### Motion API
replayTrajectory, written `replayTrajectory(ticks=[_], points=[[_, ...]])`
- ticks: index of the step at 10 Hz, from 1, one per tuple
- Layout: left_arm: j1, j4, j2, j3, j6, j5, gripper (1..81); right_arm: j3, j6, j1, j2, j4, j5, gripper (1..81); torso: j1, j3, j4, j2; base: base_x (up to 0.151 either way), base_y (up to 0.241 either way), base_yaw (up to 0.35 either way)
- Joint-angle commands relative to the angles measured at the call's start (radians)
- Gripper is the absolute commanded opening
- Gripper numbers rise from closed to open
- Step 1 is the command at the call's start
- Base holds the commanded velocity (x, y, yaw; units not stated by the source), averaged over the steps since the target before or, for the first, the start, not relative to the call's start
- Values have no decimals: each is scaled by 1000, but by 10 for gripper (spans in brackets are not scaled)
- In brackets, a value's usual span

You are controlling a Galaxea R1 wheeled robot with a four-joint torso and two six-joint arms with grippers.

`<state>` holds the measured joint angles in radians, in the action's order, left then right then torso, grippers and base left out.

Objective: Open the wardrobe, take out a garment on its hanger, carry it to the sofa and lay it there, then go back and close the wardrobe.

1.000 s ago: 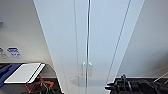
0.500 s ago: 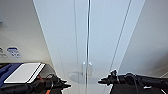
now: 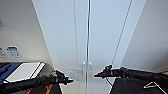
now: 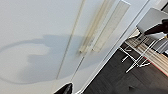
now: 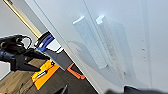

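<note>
The wardrobe (image 3: 105, 37) stands right in front of me, tall and white, with both flat doors closed. Its two small vertical handles (image 3: 87, 69) sit side by side at the centre seam. My left gripper (image 3: 69, 80) is raised just left of the handles and slightly below them, a short way off the door. My right gripper (image 3: 96, 74) points at them from the right, at handle height and close to the right one. The handles (image 4: 98, 35) appear large in the left wrist view, and the same handles (image 5: 101, 43) in the right wrist view. Neither gripper holds anything.
A white tabletop (image 3: 25, 71) with something blue (image 3: 7, 71) beside it stands low on the left by the wall. An orange object (image 5: 45, 72) lies on the dark floor near the wardrobe's foot. A white-legged chair frame (image 4: 136, 58) stands to the right.
Both arms have risen into the head view and closed in on the handles from either side. The camera has not moved nearer the wardrobe. The doors have not moved.
</note>
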<state>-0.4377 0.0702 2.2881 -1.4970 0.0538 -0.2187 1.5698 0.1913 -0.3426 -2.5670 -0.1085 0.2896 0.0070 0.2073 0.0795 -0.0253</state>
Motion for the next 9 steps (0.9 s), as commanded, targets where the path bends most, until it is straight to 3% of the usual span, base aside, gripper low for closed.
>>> replayTrajectory(ticks=[1,5,9], points=[[162,-21,30,-26,1,-13,811,47,14,196,-41,10,11,811,0,0,0,0,0,0,0],[173,-13,82,-46,1,76,811,102,13,199,-86,-5,-67,811,1,1,0,1,0,0,0],[179,-12,157,-135,1,62,811,230,13,196,-184,-16,-70,811,1,1,0,1,0,0,0]])
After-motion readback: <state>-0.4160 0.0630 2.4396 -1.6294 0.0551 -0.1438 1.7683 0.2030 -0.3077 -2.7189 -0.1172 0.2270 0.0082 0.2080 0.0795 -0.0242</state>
